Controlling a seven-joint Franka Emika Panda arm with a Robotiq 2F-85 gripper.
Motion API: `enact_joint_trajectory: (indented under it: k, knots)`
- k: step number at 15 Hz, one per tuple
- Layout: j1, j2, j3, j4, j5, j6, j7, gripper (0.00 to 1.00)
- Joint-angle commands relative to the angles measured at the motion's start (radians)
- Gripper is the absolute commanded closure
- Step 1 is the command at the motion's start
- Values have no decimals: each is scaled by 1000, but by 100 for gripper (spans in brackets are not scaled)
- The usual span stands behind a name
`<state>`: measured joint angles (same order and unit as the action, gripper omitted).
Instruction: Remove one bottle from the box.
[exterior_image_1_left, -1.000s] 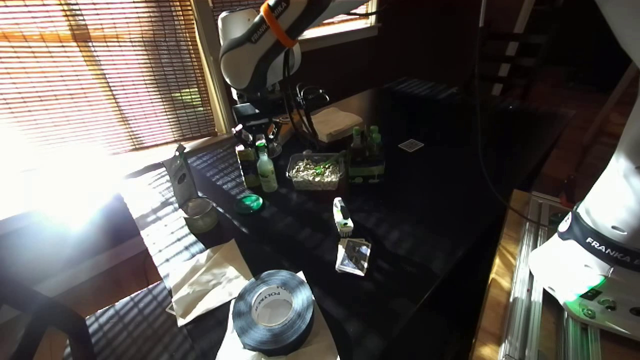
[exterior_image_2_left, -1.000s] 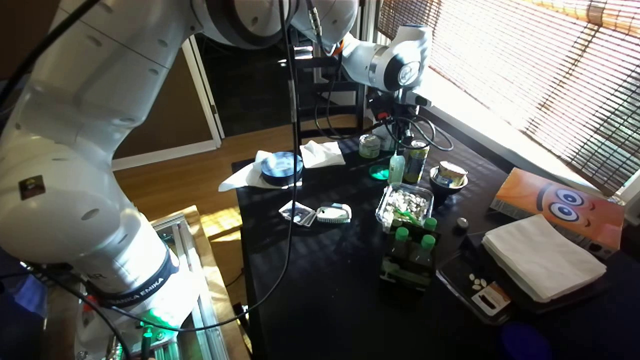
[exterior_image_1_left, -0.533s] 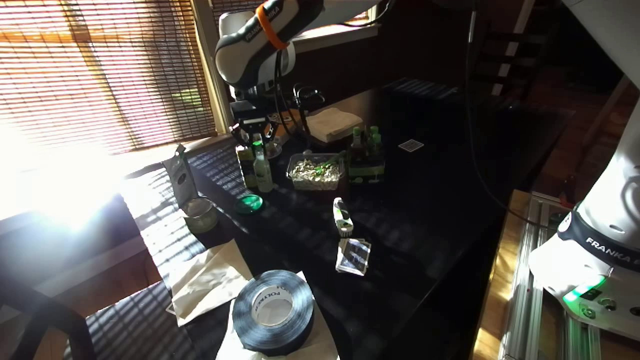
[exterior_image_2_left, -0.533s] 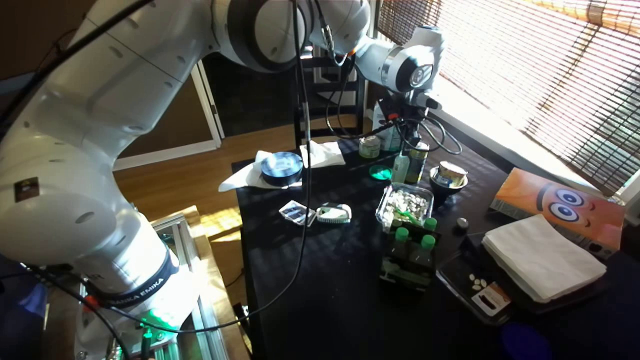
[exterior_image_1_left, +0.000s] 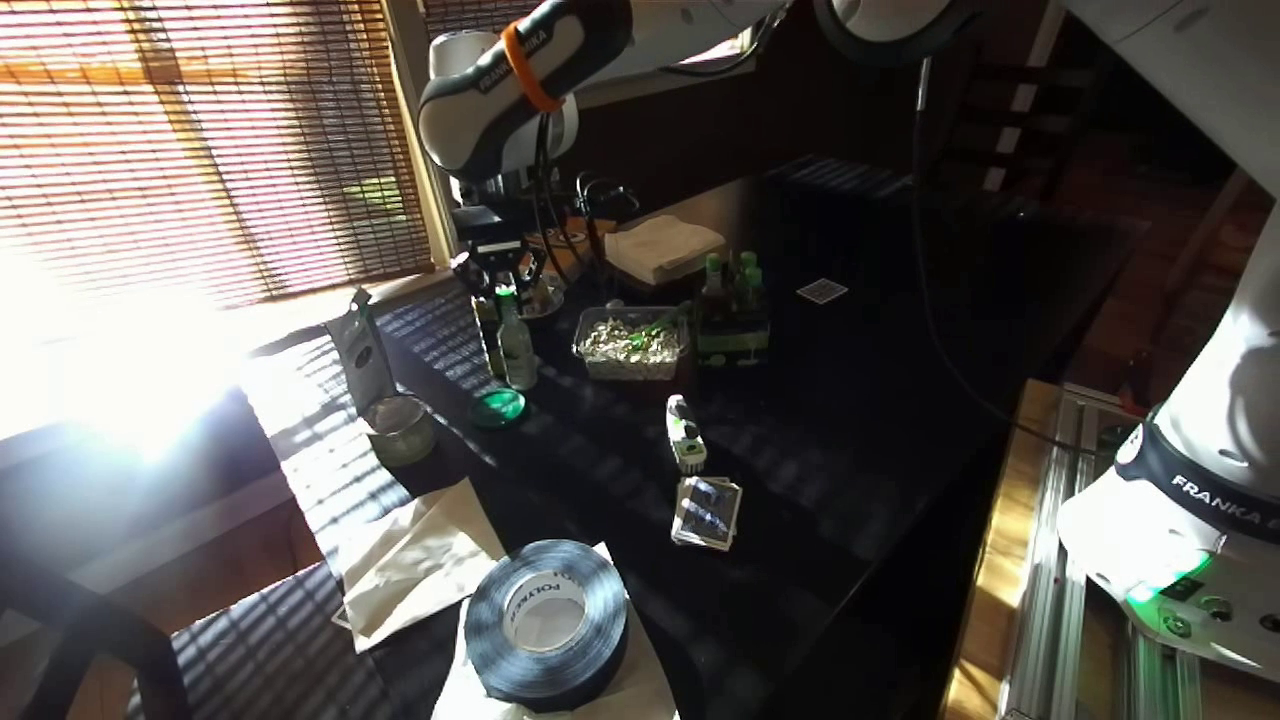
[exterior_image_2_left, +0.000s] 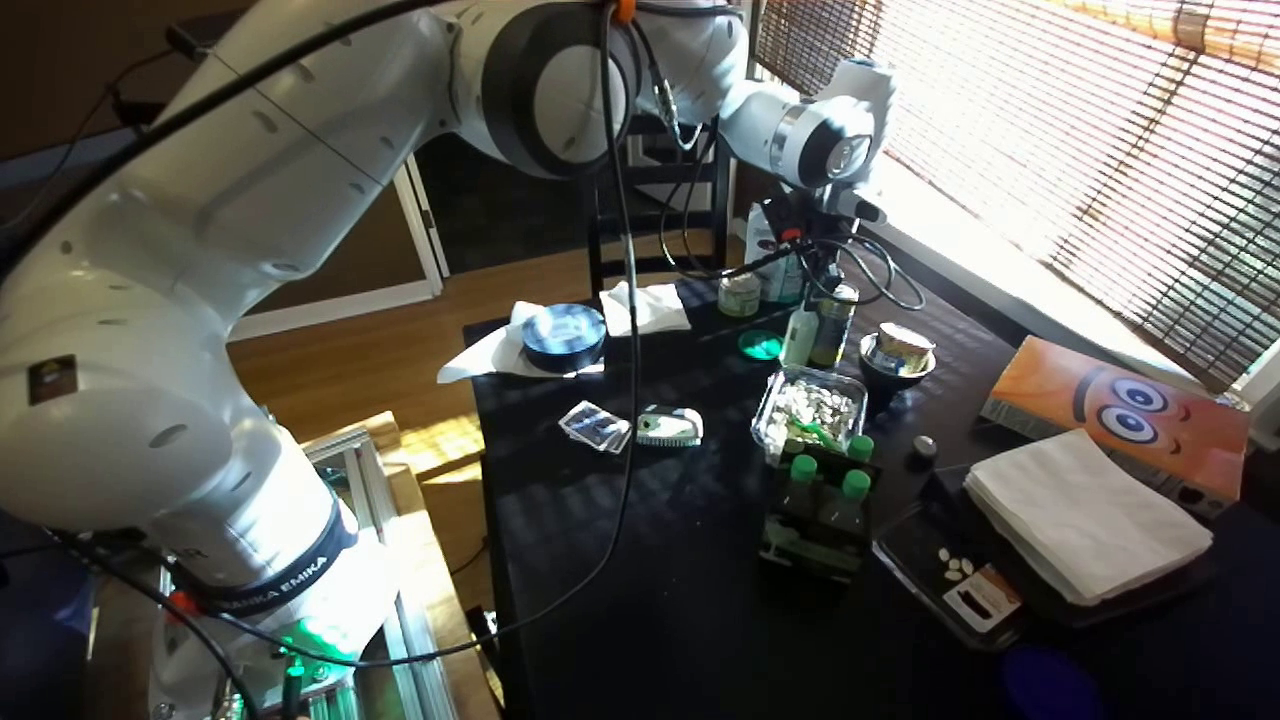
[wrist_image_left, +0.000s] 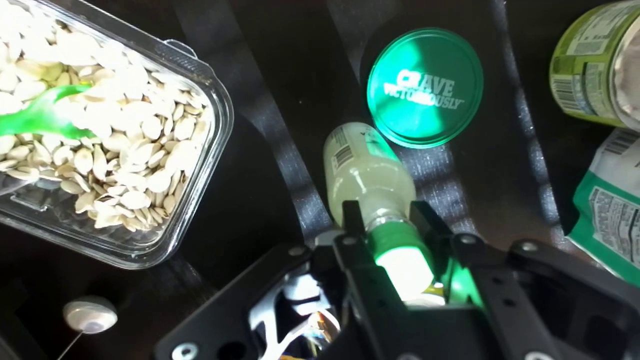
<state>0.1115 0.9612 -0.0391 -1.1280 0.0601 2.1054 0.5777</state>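
Wrist view and both exterior views all show a wide, flat, dark counter (exterior_image_2_left: 650, 560) striped with sun, so I wouldn't trust shadows for judging height here. The squat dark cardboard carton (exterior_image_2_left: 812, 550) (that's the box) stands just beside a clear rectangular plastic seed tub (wrist_image_left: 212, 155). The black two-fingered metal hand (wrist_image_left: 386, 207) is past that tub, pointing down, crowded by a tall dark-and-yellow metal can (exterior_image_2_left: 832, 330), so keep any sideways moves tiny. The slim pale-green bottle (wrist_image_left: 367, 170) (glass, I'd guess) is out of the box, where three other green-capped bottles (exterior_image_2_left: 848, 508) poke up, so imo this is the set-down. The hand looks to be pinching that slim one up top; I can't tell if its base touches the counter. Get it plumb and feel for contact before letting go, since something that narrow will probably tip if released leaning. The round green plastic lid (wrist_image_left: 427, 87) is right by the base, so ease clear and don't land on its edge. Smallest bit, the green cap (wrist_image_left: 397, 240): it's right in the grip, so loosen evenly, back straight up, and don't snag it on the way out.
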Motion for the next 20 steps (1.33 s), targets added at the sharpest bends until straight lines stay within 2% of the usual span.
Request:
enact_joint_trajectory:
  k: [1,2,3,9,10,13,14,15,17,20]
  knots:
    - [1,44,-2,96,12,-50,-14,93]
    - [3,46,-3,104,10,-64,-10,63]
    - [6,46,-4,109,7,-68,-10,45]
    - [11,-22,-1,108,8,-145,-12,5]
    - [9,-61,-1,81,6,-156,-23,1]
    - [-40,-182,40,-27,51,-130,-141,0]
    - [-75,-231,71,-81,102,-92,-199,0]
    - [-20,-111,19,69,45,-133,-110,0]
    - [-33,-140,20,57,53,-139,-123,0]
    - [-25,-120,20,56,52,-137,-121,0]
